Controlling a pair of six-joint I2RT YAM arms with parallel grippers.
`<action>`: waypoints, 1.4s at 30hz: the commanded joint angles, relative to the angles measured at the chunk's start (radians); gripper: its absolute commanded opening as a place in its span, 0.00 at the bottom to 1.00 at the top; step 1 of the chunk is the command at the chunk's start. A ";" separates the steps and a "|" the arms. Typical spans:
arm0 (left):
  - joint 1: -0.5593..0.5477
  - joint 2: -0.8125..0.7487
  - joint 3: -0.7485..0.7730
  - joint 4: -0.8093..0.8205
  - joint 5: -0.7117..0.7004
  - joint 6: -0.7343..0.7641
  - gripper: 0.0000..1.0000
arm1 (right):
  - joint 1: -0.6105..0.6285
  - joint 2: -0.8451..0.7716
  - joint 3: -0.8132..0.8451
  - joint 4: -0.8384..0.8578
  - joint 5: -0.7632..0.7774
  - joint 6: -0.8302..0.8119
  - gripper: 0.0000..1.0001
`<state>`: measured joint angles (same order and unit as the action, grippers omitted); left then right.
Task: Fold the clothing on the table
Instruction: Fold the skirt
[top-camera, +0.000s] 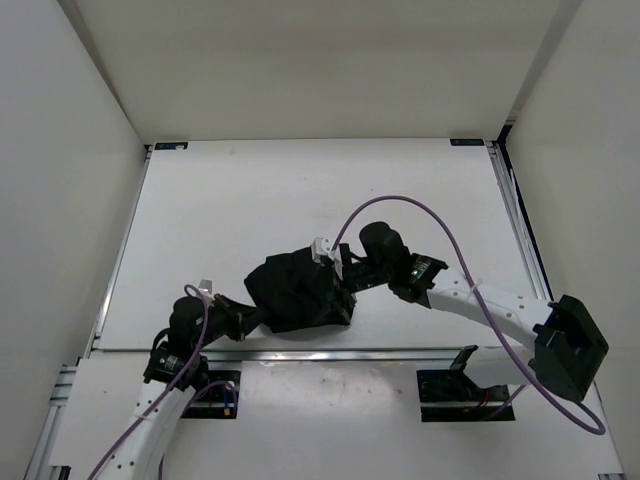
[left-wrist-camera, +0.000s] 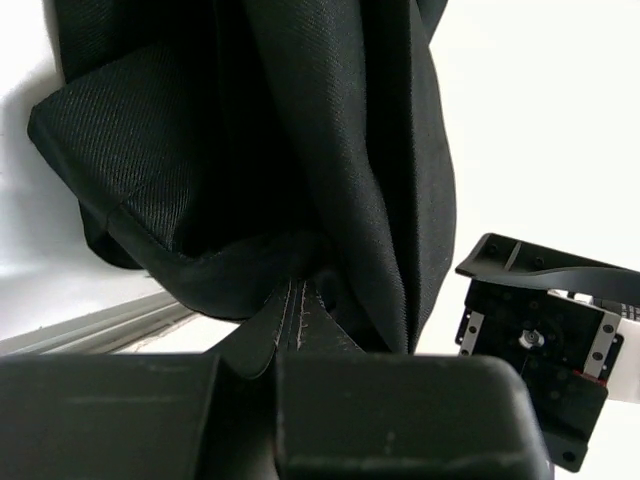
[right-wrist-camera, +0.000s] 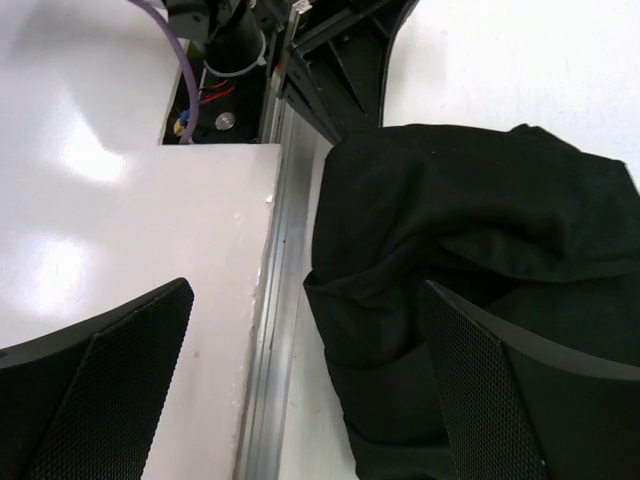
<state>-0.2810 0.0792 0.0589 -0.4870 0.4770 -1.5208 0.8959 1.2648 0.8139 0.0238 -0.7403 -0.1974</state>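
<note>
Top view: the clothing (top-camera: 300, 292) is a crumpled black heap near the table (top-camera: 300, 190) front edge, with its long axis left to right. The left gripper (top-camera: 238, 320) is at its left end and the right gripper (top-camera: 338, 262) at its upper right.
Left wrist: the jaws are clamped on a seamed twill fold.
Right wrist: the jaws are spread wide over the soft heap beside the metal rail (right-wrist-camera: 272, 300), holding nothing.

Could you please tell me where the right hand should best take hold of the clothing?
Probably its left part, close to the left hand, coming down from the right. The clothing lies bunched in a heap, the left hand is shut on its near left end, and the open right hand sits with its fingers over the middle of the heap.
</note>
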 joint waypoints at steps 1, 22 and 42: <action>-0.024 0.001 -0.148 -0.138 0.009 0.007 0.00 | 0.021 -0.007 -0.004 -0.004 -0.021 -0.022 0.99; -0.043 0.021 -0.028 -0.294 -0.020 0.044 0.00 | 0.038 0.246 0.191 0.031 0.116 -0.108 0.88; -0.030 0.024 0.050 -0.347 0.038 0.047 0.00 | 0.078 0.288 0.168 0.008 0.055 -0.091 0.98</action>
<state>-0.3115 0.0937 0.1020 -0.6491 0.5144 -1.4742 0.9684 1.5349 0.9825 0.0067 -0.6617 -0.2890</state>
